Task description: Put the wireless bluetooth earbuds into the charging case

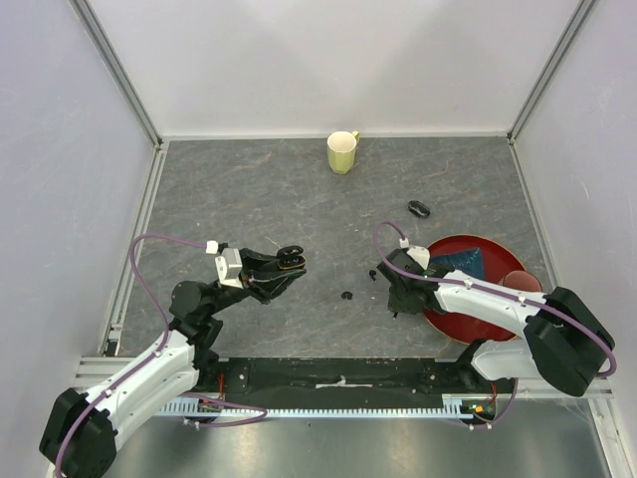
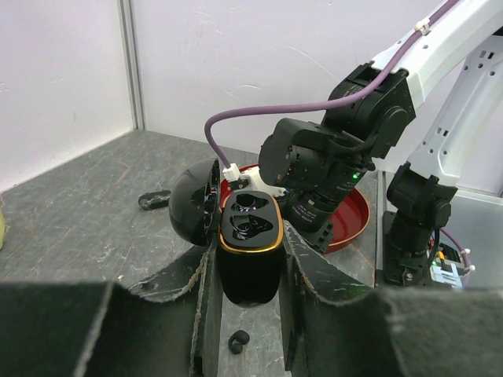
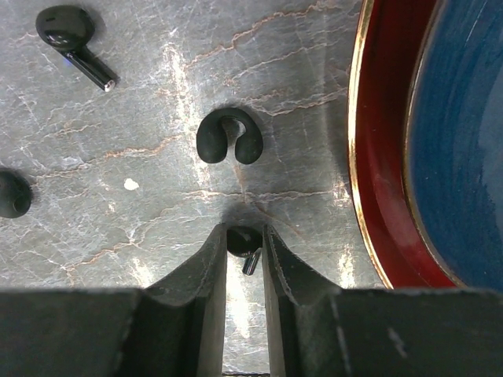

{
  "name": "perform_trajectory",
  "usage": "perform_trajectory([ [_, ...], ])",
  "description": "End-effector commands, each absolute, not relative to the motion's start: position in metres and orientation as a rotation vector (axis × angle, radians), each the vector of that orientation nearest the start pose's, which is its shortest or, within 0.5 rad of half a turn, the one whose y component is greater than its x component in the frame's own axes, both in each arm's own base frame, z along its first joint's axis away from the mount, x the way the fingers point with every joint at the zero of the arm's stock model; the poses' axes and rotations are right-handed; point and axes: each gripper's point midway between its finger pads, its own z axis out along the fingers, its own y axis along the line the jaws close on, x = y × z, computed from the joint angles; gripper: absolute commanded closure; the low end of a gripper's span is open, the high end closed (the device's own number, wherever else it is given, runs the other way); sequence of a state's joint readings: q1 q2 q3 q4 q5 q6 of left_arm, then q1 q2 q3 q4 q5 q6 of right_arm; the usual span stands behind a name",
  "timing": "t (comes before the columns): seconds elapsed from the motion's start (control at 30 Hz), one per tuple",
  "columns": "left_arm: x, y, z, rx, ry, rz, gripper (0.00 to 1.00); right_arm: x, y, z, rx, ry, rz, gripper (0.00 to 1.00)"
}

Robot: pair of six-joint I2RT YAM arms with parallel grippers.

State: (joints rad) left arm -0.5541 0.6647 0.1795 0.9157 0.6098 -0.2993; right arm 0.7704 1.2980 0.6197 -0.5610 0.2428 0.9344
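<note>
My left gripper (image 1: pixel 290 260) (image 2: pixel 250 245) is shut on the charging case (image 2: pixel 249 276), a glossy black pod with a gold rim. It is held above the table with its lid (image 2: pixel 192 206) swung open and two empty wells showing. My right gripper (image 1: pixel 396 297) (image 3: pixel 244 236) is down at the table, shut on a small black stemmed earbud (image 3: pixel 242 240) that fills the gap between the fingertips. A C-shaped earbud (image 3: pixel 229 137) lies just beyond it. Another stemmed earbud (image 3: pixel 69 31) and a dark one (image 3: pixel 12 194) lie to the left.
A red plate (image 1: pixel 450 329) (image 3: pixel 369 157) holding a blue item (image 1: pixel 460 261) sits right beside my right gripper. A yellow-green mug (image 1: pixel 341 151) stands at the back. A black ring-shaped piece (image 1: pixel 419 208) lies behind the plate. Walls enclose the table on three sides.
</note>
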Motion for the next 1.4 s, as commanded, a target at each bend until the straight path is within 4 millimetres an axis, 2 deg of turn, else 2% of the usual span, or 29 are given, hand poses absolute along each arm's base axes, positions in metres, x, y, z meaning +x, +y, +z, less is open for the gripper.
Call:
perform_trajectory([
  [0.0,0.165,-0.232,0.278,0.692,1.041,-1.092,0.98,0.175,0.159,0.014,0.234,2.733,0.116,0.80],
  [0.13,0.164,-0.232,0.279,0.689,1.039,-1.097,0.98,0.177,0.163,0.016,0.184,2.731,0.137,0.85],
  [0.5,0.165,-0.231,0.278,0.684,1.047,-1.098,0.98,0.183,0.169,0.024,0.115,2.692,0.162,0.89],
  [0.73,0.166,-0.231,0.278,0.679,1.051,-1.096,0.98,0.195,0.171,0.041,0.065,2.616,0.174,0.93],
  [1.17,0.171,-0.231,0.279,0.657,1.060,-1.085,0.98,0.230,0.185,0.129,0.083,2.235,0.409,1.00],
  [1.37,0.175,-0.232,0.282,0.640,1.065,-1.093,0.98,0.246,0.189,0.190,0.076,1.997,0.481,1.00],
])
